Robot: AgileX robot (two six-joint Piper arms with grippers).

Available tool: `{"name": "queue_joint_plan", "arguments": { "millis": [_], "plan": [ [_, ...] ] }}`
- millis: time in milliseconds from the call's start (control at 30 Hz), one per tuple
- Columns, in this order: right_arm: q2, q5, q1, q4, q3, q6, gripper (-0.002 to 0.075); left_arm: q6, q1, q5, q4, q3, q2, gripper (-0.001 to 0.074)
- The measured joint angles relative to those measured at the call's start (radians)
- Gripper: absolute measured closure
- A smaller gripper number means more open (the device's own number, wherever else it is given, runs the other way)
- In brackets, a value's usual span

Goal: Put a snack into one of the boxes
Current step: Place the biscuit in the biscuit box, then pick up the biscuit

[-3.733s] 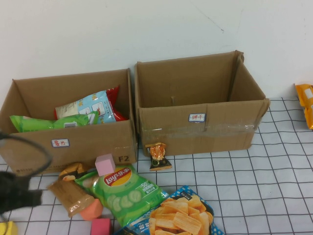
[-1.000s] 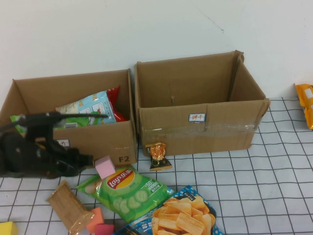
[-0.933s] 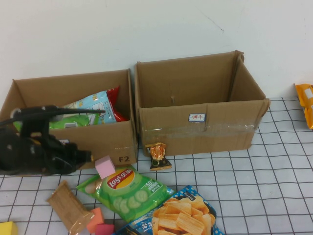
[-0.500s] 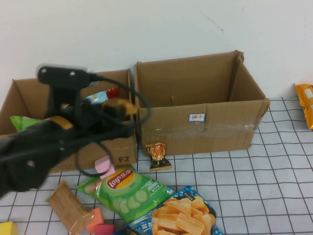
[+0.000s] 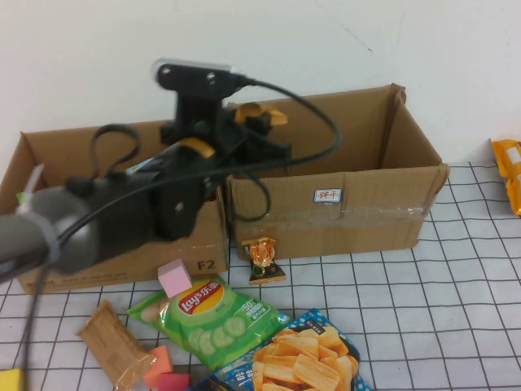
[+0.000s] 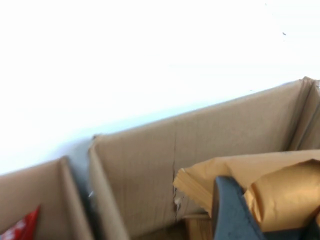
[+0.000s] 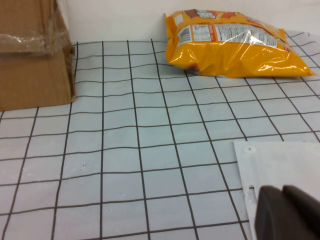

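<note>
My left gripper (image 5: 259,116) is shut on a small golden-brown snack packet (image 5: 262,110) and holds it in the air above the left end of the right cardboard box (image 5: 366,204). In the left wrist view the crumpled packet (image 6: 275,185) sits between the dark fingers (image 6: 230,210), with the right box's inner wall (image 6: 150,170) behind it. The left box (image 5: 122,248) holds bags, mostly hidden by my arm; a red bag (image 6: 22,227) shows. My right gripper (image 7: 287,215) is shut and empty, low over a white plate (image 7: 280,165), outside the high view.
On the gridded cloth before the boxes lie a green Lay's bag (image 5: 207,318), a blue crisp bag (image 5: 293,362), a small gold packet (image 5: 264,259), a brown wafer packet (image 5: 114,342) and a pink block (image 5: 174,276). An orange bag (image 7: 235,42) lies at the far right.
My left arm rose from the table's front left with the golden packet and swung up and right, from in front of the left box to over the right box.
</note>
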Motion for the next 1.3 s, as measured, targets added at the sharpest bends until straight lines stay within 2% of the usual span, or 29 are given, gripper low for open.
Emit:
{"name": "queue_joint_plan", "arguments": {
  "millis": [133,300,433,500,600,733,800,967,1100,1300],
  "plan": [
    [0.0,0.0,0.0,0.0,0.0,0.0,0.0727,0.001,0.0,0.045,0.002,-0.138,0.122,0.0425],
    [0.0,0.0,0.0,0.0,0.0,0.0,0.0727,0.005,0.016,0.164,0.002,-0.254,0.236,0.0276],
    [0.0,0.0,0.0,0.0,0.0,0.0,0.0727,0.002,0.058,0.286,-0.006,-0.291,0.246,0.0246],
    [0.0,0.0,0.0,0.0,0.0,0.0,0.0727,0.002,0.082,0.346,-0.015,-0.297,0.222,0.0267],
    [0.0,0.0,0.0,0.0,0.0,0.0,0.0727,0.006,0.11,0.482,0.011,-0.298,0.153,0.0372],
    [0.0,0.0,0.0,0.0,0.0,0.0,0.0727,0.052,0.119,0.675,0.163,-0.302,0.039,0.0626],
    [0.0,0.0,0.0,0.0,0.0,0.0,0.0727,0.053,0.119,0.781,0.245,-0.304,-0.006,0.0685],
    [0.0,0.0,0.0,0.0,0.0,0.0,0.0727,-0.001,0.119,0.997,0.357,-0.29,-0.105,0.0729],
    [0.0,0.0,0.0,0.0,0.0,0.0,0.0727,-0.081,0.119,1.019,0.396,-0.174,-0.203,0.0735],
    [0.0,0.0,0.0,0.0,0.0,0.0,0.0727,-0.277,0.119,0.987,0.474,0.116,-0.347,0.0735]
  ]
}}
